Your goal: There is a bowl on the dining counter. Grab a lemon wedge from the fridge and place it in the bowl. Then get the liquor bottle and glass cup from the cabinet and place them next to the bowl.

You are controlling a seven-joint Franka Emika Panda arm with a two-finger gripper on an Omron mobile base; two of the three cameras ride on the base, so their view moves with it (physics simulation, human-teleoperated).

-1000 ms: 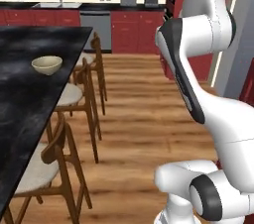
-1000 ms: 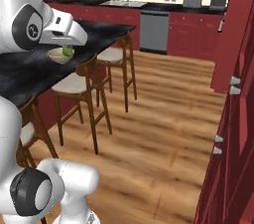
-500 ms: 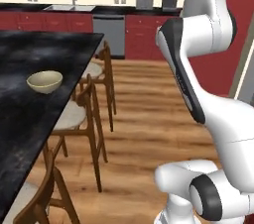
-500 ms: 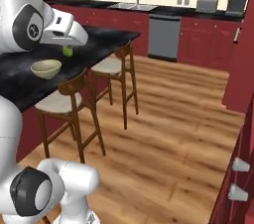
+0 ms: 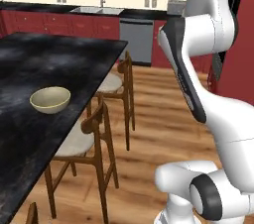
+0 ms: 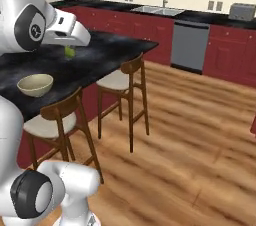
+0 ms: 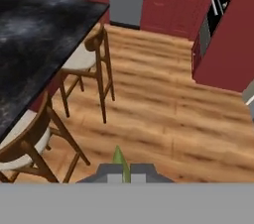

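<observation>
The tan bowl (image 5: 50,99) (image 6: 35,84) sits on the black marbled dining counter (image 5: 30,64) (image 6: 105,50) near its stool-side edge. My gripper (image 6: 70,50) (image 7: 121,171) is shut on the yellow-green lemon wedge (image 6: 69,51) (image 7: 120,161), which pokes up between the fingertips in the hand view. The hand hangs high, out past the counter's edge over the stools and floor, to the right of the bowl. The fridge, liquor bottle and glass cup are out of view.
Wooden stools (image 5: 94,139) (image 6: 125,80) line the counter's side. Beyond lie open wood floor (image 6: 200,135), a steel dishwasher (image 5: 135,40) (image 6: 189,46), the sink counter (image 5: 94,12) and red cabinets. A dark red wall with a black oven (image 7: 213,25) stands to the right.
The whole scene has shifted as the base drives: counter, bowl and stools come nearer and slide right in the left base view. The gripper stays shut on the wedge.
</observation>
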